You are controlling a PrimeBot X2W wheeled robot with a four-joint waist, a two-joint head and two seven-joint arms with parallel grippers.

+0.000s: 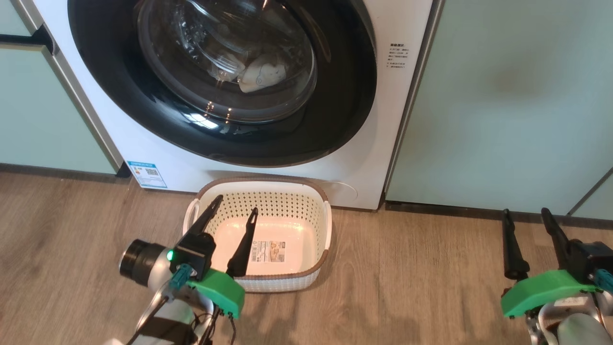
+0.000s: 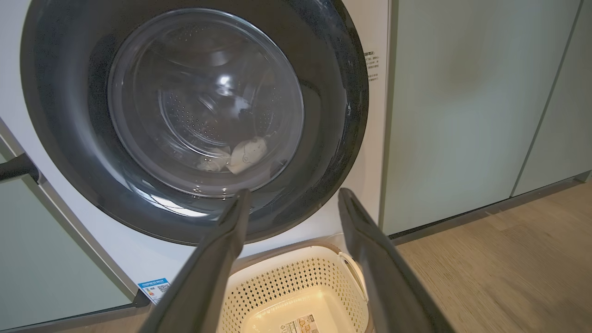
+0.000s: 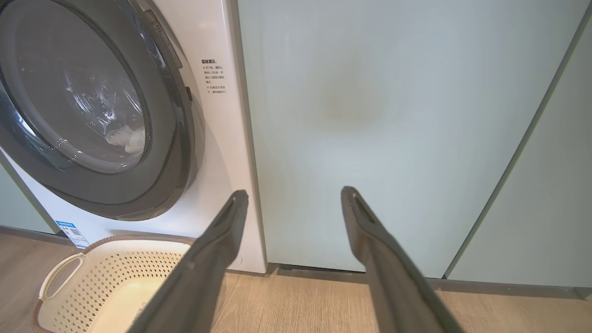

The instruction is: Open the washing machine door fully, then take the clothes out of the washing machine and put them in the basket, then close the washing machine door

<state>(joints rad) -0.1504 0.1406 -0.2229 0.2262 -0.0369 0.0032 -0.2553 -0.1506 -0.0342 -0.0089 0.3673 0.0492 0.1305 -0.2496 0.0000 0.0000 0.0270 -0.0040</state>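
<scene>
Lower left, the left gripper gapes wide before the basket, holding nothing. Lower right, the right gripper is likewise spread and empty.

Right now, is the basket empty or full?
Empty. The basket shows its bare bottom and label, and the clothes lie inside the washing machine, behind the glass of its door.

the top of the washing machine door is cut off by the head view's upper edge. behind its glare-streaked glass the clothes are a pale lump, shape unclear. the printed notice and the label in the basket are too small to read. the left gripper covers part of the basket's left side.
</scene>
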